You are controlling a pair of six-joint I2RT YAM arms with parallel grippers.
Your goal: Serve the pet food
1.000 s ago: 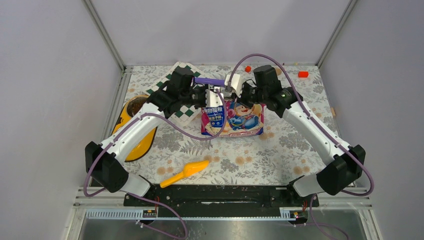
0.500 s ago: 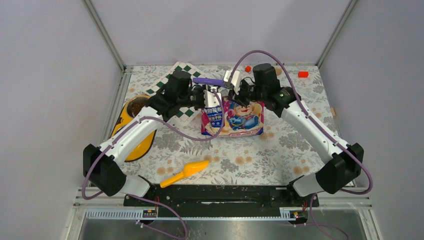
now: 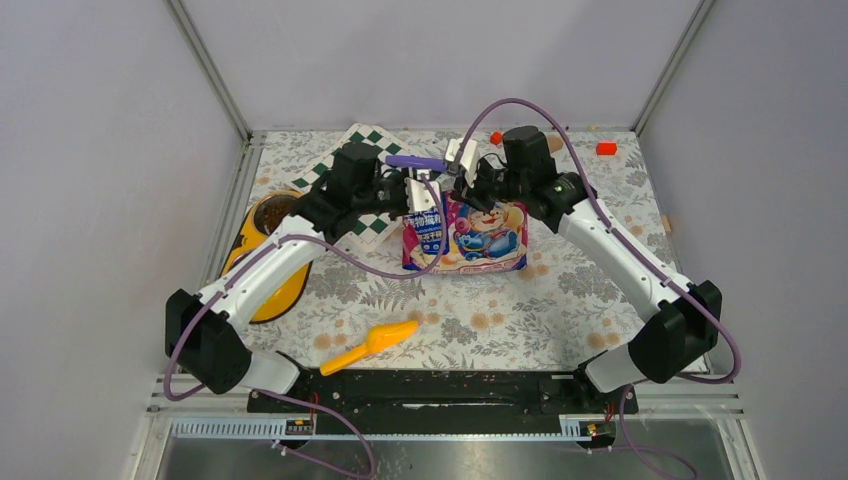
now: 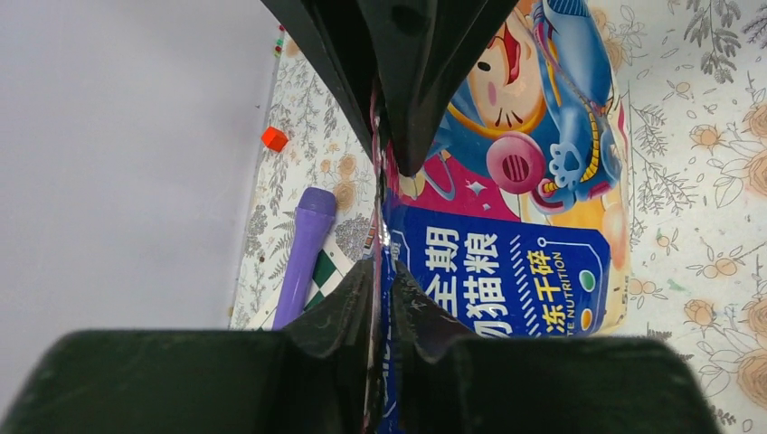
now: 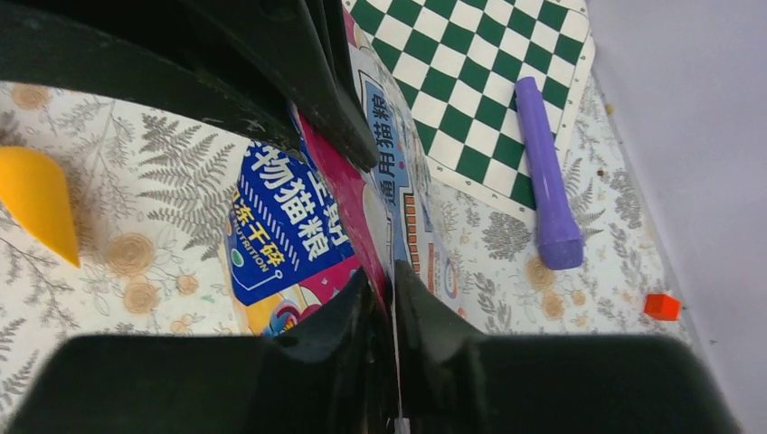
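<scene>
Top external view: the bag of pet food [image 3: 480,238] sits mid-table on the flowered cloth [image 3: 560,310], well apart from the yellow feeder [image 3: 250,262]. The left gripper [image 3: 424,200] and right gripper [image 3: 470,196] each pinch its far top edge, close together. If they pull unevenly, the glossy film could slip free, or rip wide and scatter kibble over the cloth.

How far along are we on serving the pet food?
Done: the pet food bag is gripped at its top edge. In hand: left gripper and right gripper both pinch that edge; whether it is open, I cannot tell. Left: the orange scoop lies untouched; the far bowl of the yellow feeder looks brown inside, contents unclear.
</scene>
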